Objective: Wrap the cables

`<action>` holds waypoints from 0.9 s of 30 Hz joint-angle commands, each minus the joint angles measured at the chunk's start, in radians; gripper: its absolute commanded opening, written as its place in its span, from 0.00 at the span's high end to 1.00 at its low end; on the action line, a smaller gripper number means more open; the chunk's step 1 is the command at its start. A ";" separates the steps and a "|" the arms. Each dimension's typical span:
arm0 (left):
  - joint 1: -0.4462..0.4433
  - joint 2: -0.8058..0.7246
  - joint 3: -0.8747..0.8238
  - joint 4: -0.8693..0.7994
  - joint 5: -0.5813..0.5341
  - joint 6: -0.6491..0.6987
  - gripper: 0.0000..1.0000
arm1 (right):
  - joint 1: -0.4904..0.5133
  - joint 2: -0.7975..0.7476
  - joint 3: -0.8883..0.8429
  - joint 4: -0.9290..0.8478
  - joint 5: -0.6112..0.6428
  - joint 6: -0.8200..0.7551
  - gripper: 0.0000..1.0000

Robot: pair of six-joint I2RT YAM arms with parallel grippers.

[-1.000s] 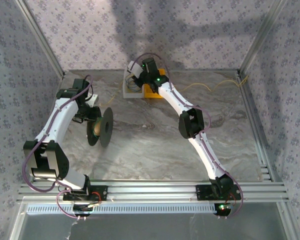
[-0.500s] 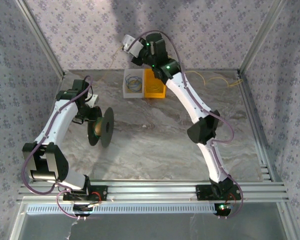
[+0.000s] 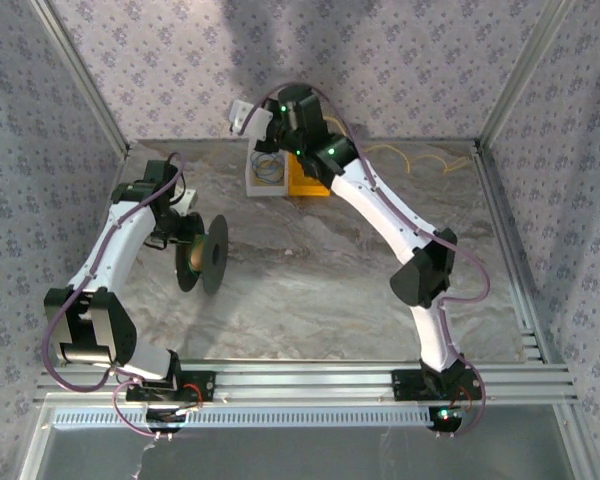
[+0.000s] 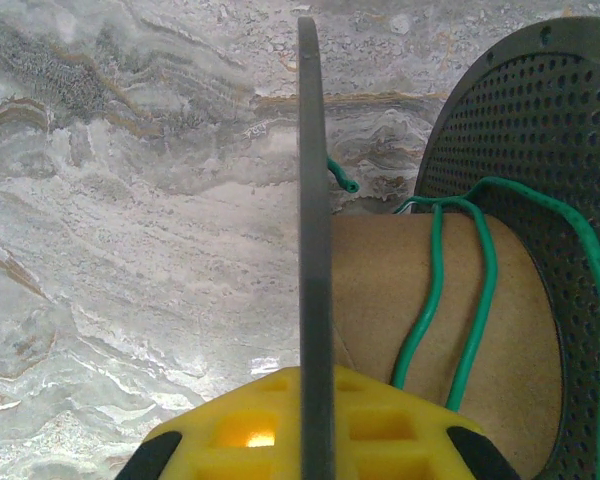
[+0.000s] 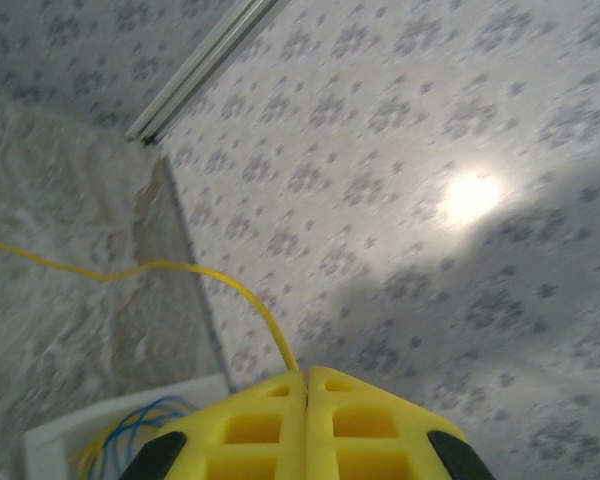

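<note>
The cable is a thin yellow wire (image 5: 196,266). It comes out of the fingertips of my right gripper (image 5: 306,372), which is shut on it, and arcs away to the left. From above, that gripper (image 3: 242,118) is raised at the back wall, and more of the yellow wire (image 3: 425,160) trails over the far right of the table. My left gripper (image 4: 316,375) is shut on one flange of the black spool (image 4: 315,200), seen edge-on. The spool (image 3: 205,253) stands on its rims at the left. A green wire (image 4: 421,329) runs over its cardboard core.
A white box (image 3: 267,172) with coiled blue and yellow wires and an orange box (image 3: 310,180) sit at the back, below the right gripper. Aluminium frame posts and patterned walls close in the marble table (image 3: 310,290) on three sides.
The right arm rose from the boxes to the back wall and swung left, carrying the yellow wire. The left arm and the spool stayed still.
</note>
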 commanded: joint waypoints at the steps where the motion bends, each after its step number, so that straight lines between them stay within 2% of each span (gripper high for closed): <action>1: 0.002 -0.005 -0.024 0.017 0.048 -0.006 1.00 | 0.005 -0.078 -0.161 0.174 0.036 -0.008 1.00; 6: 0.003 -0.008 -0.018 0.006 0.035 -0.006 1.00 | -0.019 -0.128 -0.313 0.284 0.028 0.065 1.00; 13: 0.011 -0.005 -0.015 -0.008 0.018 -0.016 1.00 | -0.070 -0.212 -0.458 0.415 -0.068 0.169 1.00; 19: 0.012 0.006 0.006 -0.018 0.016 -0.023 0.98 | -0.080 -0.268 -0.525 0.454 -0.146 0.158 1.00; 27: 0.012 0.016 0.044 -0.035 0.007 -0.020 0.94 | -0.051 -0.304 -0.561 0.409 -0.187 0.094 1.00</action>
